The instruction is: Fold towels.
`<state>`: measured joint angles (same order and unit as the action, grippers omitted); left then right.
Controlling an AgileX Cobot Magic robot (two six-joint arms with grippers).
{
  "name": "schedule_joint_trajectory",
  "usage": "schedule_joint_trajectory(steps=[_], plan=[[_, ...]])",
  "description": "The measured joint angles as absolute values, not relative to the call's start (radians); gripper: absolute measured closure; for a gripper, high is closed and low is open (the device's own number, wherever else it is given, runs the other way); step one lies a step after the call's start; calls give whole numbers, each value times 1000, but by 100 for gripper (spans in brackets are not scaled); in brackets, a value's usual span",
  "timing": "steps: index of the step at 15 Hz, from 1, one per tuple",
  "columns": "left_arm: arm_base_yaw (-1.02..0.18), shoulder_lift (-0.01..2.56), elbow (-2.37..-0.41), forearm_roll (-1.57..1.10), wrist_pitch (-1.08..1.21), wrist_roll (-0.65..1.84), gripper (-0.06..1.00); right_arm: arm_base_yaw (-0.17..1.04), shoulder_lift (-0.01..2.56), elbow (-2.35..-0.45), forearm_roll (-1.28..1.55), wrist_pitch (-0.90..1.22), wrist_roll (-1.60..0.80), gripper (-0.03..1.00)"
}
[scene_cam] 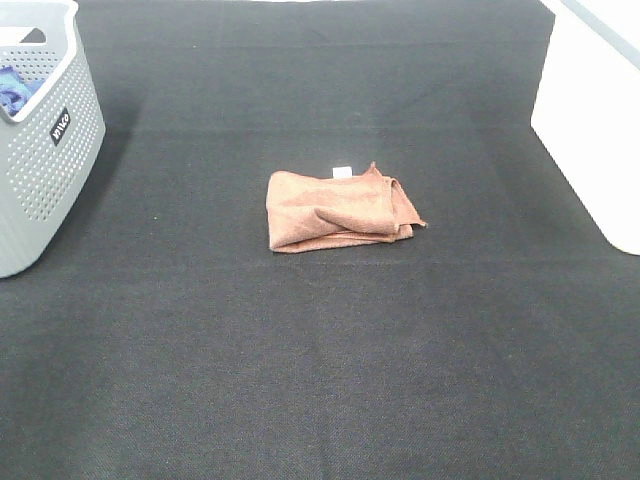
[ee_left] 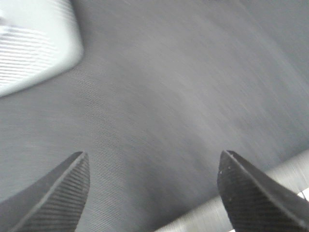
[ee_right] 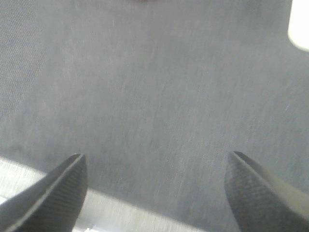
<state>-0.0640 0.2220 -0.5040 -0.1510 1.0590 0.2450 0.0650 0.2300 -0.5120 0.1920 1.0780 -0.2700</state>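
Right now our left hand (ee_left: 153,193) and right hand (ee_right: 154,193) are both spread wide, holding nothing, w/ only black woven bench (scene_cam: 300,380) under them. Reddish-brown microfiber towel (scene_cam: 338,210) lies bunched mid-bench, well ahead of both hands. Risk: pinching several layers at the rumpled corner, so it folds crooked.
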Motion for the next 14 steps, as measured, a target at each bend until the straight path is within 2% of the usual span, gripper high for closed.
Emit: schedule_joint_trajectory(steps=[3,5,9,14], plan=[[12,92,-504,-151,1059,245,24,65,145,-512,192,1078,-270,23],[17,-2,-504,-152,1059,245,24,65,86,-512,194,1079,-270,23],[17,-3,-504,-152,1059,245,24,-29,17,-512,196,1078,-270,23],[17,-4,-504,-152,1059,245,24,-27,-7,-512,218,1080,-270,23]])
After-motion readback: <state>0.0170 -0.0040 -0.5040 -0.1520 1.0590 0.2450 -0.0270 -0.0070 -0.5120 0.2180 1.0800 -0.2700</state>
